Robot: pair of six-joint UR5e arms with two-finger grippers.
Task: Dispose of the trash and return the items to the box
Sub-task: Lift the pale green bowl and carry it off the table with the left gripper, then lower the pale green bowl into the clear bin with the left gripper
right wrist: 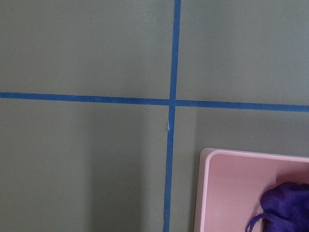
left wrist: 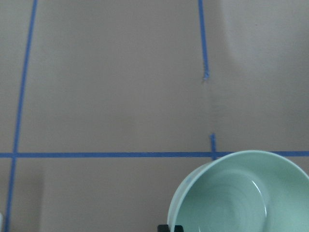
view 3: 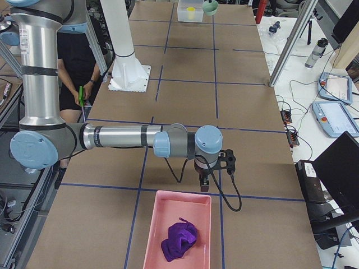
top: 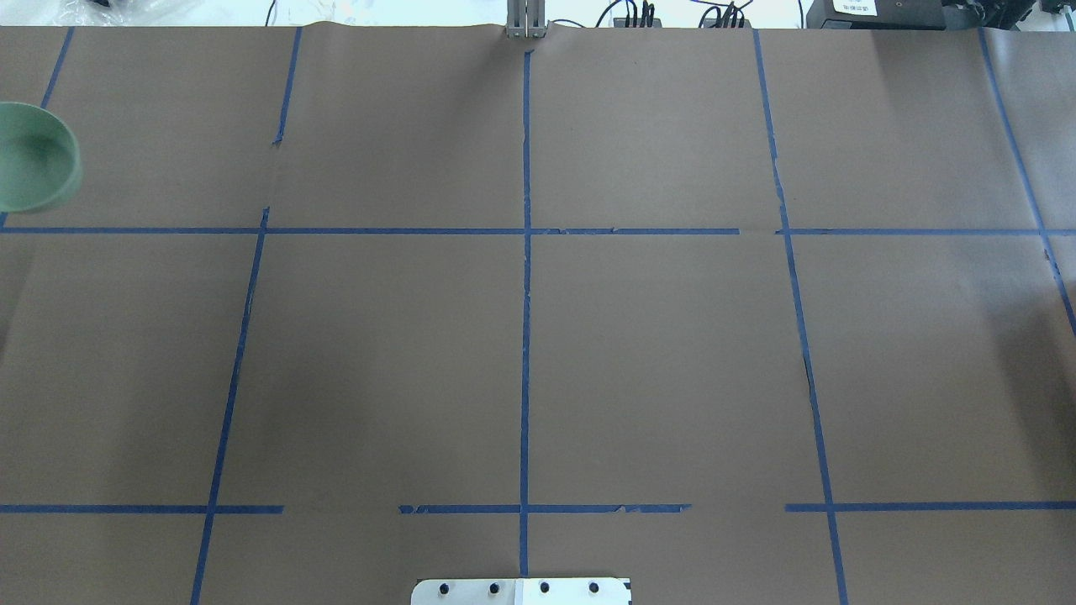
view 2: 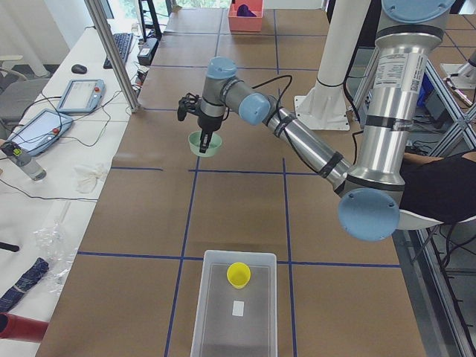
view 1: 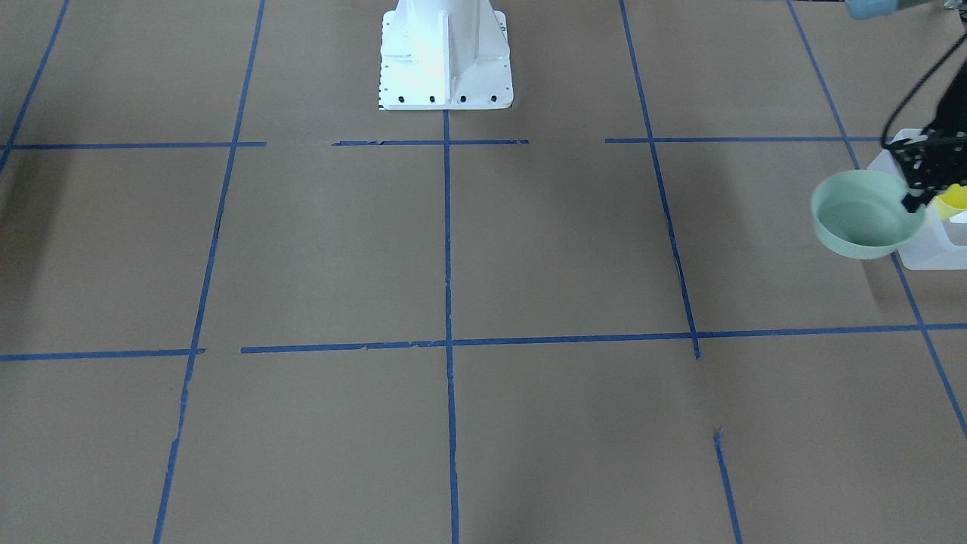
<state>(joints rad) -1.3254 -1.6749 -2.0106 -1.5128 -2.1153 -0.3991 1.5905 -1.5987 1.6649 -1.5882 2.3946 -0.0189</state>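
When the front-facing view is read left to right, the white robot base [view 1: 446, 57] stands at top centre on the taped table [view 1: 302, 249]. At the right edge, the left gripper [view 1: 916, 201] has its jaws closed on the rim of the mint-green bowl [view 1: 861, 215]. The bowl overlaps the box [view 1: 925, 253], which holds the yellow cup [view 1: 953, 199]. The right gripper [view 3: 205, 182] hangs beside the pink tray [view 3: 151, 246] containing the purple cloth [view 3: 179, 240]; its jaw state cannot be told.
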